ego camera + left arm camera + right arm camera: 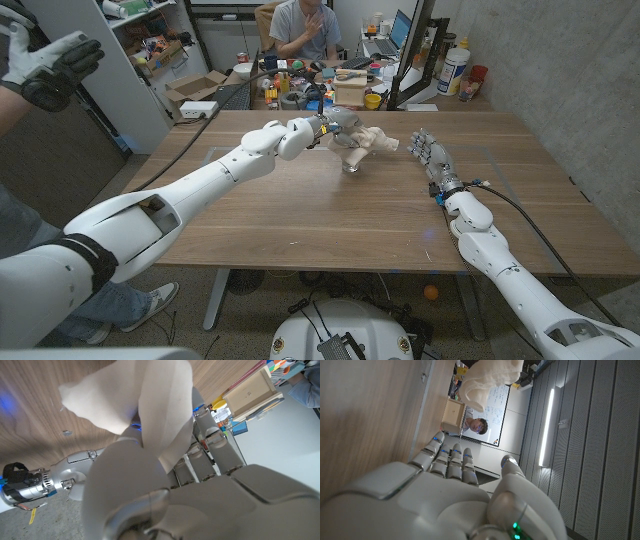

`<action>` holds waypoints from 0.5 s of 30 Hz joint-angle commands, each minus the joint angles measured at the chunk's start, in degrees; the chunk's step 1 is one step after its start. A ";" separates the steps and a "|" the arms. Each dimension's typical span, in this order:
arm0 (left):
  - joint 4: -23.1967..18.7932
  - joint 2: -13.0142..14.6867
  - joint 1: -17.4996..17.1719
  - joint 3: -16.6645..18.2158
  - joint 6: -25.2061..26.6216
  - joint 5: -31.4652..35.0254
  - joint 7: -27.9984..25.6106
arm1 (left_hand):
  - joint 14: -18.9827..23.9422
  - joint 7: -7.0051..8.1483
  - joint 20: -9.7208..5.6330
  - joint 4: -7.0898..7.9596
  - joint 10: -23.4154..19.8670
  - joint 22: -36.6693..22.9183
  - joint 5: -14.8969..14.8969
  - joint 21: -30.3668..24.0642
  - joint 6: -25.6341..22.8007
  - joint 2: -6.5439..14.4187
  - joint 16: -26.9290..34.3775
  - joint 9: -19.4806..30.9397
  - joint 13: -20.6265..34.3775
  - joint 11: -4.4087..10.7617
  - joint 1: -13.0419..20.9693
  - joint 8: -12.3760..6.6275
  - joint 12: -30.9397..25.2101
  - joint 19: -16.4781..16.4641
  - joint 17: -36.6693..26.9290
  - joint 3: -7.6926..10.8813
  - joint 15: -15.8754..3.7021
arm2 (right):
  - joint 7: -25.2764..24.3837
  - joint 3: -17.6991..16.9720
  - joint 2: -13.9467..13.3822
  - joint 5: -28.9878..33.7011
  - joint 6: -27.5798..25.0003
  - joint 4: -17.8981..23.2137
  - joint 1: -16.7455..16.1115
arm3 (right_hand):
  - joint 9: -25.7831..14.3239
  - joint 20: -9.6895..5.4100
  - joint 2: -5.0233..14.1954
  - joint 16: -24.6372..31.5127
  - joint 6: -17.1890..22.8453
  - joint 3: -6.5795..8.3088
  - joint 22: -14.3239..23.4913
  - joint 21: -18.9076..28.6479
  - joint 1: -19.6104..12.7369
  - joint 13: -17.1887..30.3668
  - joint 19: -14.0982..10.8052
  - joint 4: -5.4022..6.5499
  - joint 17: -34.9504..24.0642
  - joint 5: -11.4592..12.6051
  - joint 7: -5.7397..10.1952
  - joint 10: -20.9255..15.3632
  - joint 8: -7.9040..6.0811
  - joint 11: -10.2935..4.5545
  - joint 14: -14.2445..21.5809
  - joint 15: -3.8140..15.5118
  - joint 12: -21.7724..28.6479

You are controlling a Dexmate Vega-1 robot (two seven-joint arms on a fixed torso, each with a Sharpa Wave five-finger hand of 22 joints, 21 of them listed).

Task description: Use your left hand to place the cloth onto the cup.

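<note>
A cream cloth hangs from my left hand, which grips it above the table's far middle. Just beneath the cloth stands the cup, small and shiny, mostly covered from above; I cannot tell whether the cloth touches it. In the left wrist view the cloth rises out of my left hand, bunched between its fingers. My right hand is held above the table to the right of the cup, fingers straight and apart, holding nothing. The right wrist view looks past my right hand to the cloth.
A black cable runs across the table's right side from my right wrist. Behind the table a person sits at a cluttered desk. A person's gloved hand is raised at the far left. A cardboard box sits at the back left.
</note>
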State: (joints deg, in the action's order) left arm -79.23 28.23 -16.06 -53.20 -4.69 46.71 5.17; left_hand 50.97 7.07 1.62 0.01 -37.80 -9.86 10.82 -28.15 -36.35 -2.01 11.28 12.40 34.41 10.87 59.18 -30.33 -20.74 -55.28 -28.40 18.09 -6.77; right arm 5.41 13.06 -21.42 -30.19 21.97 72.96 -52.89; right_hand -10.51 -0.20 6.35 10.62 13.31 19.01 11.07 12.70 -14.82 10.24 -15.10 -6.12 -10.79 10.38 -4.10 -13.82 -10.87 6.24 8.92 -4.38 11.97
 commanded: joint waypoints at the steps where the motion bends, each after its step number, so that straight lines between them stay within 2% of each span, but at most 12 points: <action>1: -4.79 1.86 -2.33 2.48 1.54 0.65 0.43 | 0.40 0.21 -0.09 0.38 -0.23 -0.18 0.29 0.28 0.00 -0.25 0.21 0.18 0.41 0.11 -0.29 0.03 -0.31 -0.66 -0.08 0.12 -1.31 | -1.17 0.44 -0.78 0.91 -2.11 2.19 -0.64 | -0.14 -0.09 -0.04 0.44 0.56 0.31 0.07 -0.08 -0.58 0.18 -0.59 0.13 -0.17 0.20 0.12 -0.72 -0.30 -0.01 0.64 -0.11 0.06; 8: -6.89 2.53 -3.17 3.15 3.50 1.38 2.08 | -0.11 0.54 0.16 0.75 0.93 -0.18 0.35 0.85 2.74 -0.66 0.07 0.32 0.82 -0.41 -1.22 1.08 -0.03 -0.62 0.07 -0.10 -0.84 | -1.88 0.46 -1.17 0.98 -3.09 3.19 -1.19 | -0.14 -0.14 -0.03 0.44 0.62 0.33 0.07 -0.06 -0.59 0.18 -0.66 0.12 -0.16 0.21 0.09 -0.77 -0.31 -0.04 0.69 -0.08 0.06; 9: -7.03 2.57 -3.18 3.13 3.66 1.56 2.34 | -0.55 0.68 0.26 0.95 1.08 -0.18 0.36 1.08 3.68 -0.86 -0.07 0.37 0.96 -0.34 -1.68 1.43 -0.05 -0.45 0.11 -0.28 -0.76 | -1.95 0.46 -1.22 1.01 -3.14 3.29 -1.25 | -0.14 -0.13 -0.03 0.45 0.59 0.33 0.07 -0.06 -0.59 0.18 -0.66 0.12 -0.17 0.21 0.11 -0.78 -0.30 -0.05 0.71 -0.14 0.07; 12: -7.43 2.44 -3.33 3.25 4.75 1.80 3.40 | -2.49 1.32 1.09 1.71 4.36 -0.22 0.63 2.14 9.26 -1.90 -0.36 0.86 1.73 -1.86 -3.58 3.46 0.78 -0.21 0.30 -0.97 0.19 | -2.06 0.49 -1.36 1.13 -3.18 3.55 -1.34 | -0.14 -0.10 -0.02 0.44 0.61 0.32 0.08 -0.07 -0.57 0.18 -0.63 0.13 -0.17 0.21 0.10 -0.81 -0.30 -0.06 0.72 -0.09 0.07; 15: -7.35 2.30 -3.24 3.27 5.04 1.73 3.98 | -3.67 1.51 1.51 2.06 6.12 -0.22 0.85 2.62 11.52 -2.66 -0.55 1.22 2.06 -2.22 -4.56 4.20 1.26 -0.13 0.41 -1.46 0.98 | -2.22 0.50 -1.41 1.13 -3.36 3.75 -1.40 | -0.14 -0.09 -0.02 0.45 0.64 0.32 0.08 -0.07 -0.56 0.18 -0.64 0.14 -0.18 0.21 0.08 -0.84 -0.31 -0.06 0.74 -0.03 0.08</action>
State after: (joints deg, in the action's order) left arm -84.91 30.29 -18.67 -50.58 -1.79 47.81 6.98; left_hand 48.04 8.39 2.59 1.75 -32.96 -10.02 11.14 -25.83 -26.52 -4.23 10.95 13.19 36.11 9.10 55.47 -26.62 -19.87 -55.25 -27.91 16.83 -6.11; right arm 3.89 13.45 -22.37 -29.29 19.50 75.49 -53.82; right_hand -10.52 -0.20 6.35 10.62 13.31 19.01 11.06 12.70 -14.82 10.26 -15.10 -6.12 -10.78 10.38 -4.10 -14.03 -10.87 6.03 9.13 -4.60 11.97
